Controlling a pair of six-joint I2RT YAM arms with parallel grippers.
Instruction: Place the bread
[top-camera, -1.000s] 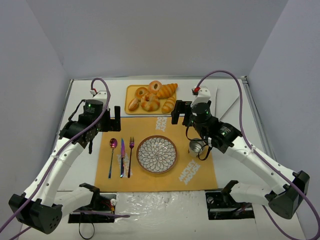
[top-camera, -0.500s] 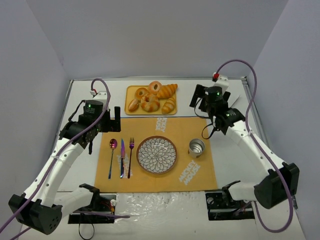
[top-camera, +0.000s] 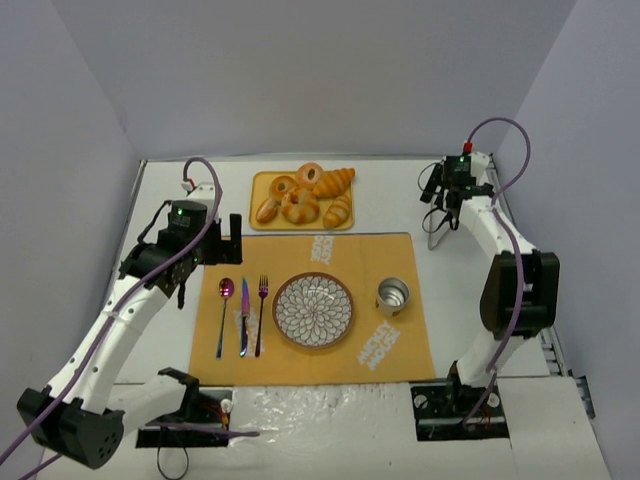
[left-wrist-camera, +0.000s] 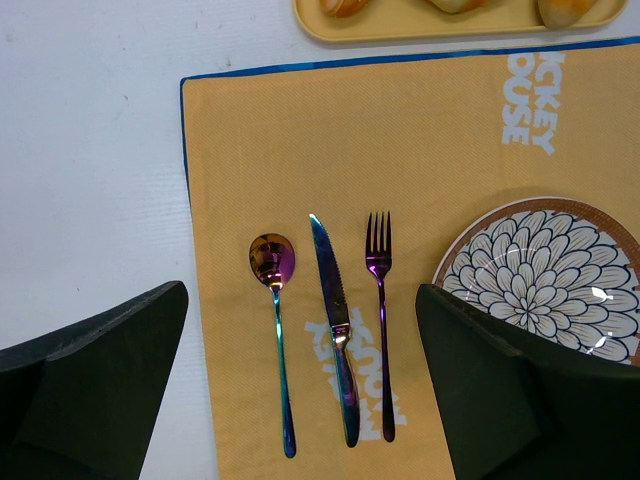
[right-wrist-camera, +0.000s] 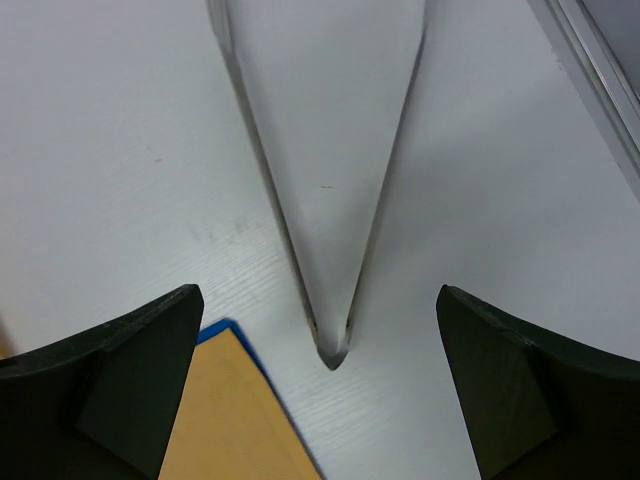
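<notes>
Bread (top-camera: 303, 197): several pastries heaped on a yellow tray (top-camera: 258, 180) at the far side of the table (top-camera: 470, 330), just beyond the orange placemat (top-camera: 300, 250).

Placemat contents, left to right: spoon (left-wrist-camera: 272, 262), knife (left-wrist-camera: 330, 300), fork (left-wrist-camera: 378, 262), patterned plate (top-camera: 313, 310), metal cup (top-camera: 392, 296).

Left pincer (left-wrist-camera: 300, 300): spread wide, holding nothing, poised above the cutlery near the placemat's left edge.

Right pincer (right-wrist-camera: 318, 295): spread wide, holding nothing, at the far right of the table beside the placemat's corner.

Tongs (right-wrist-camera: 320, 150): pale, V-shaped, lying on the table below the right pincer, joined end toward it.
</notes>
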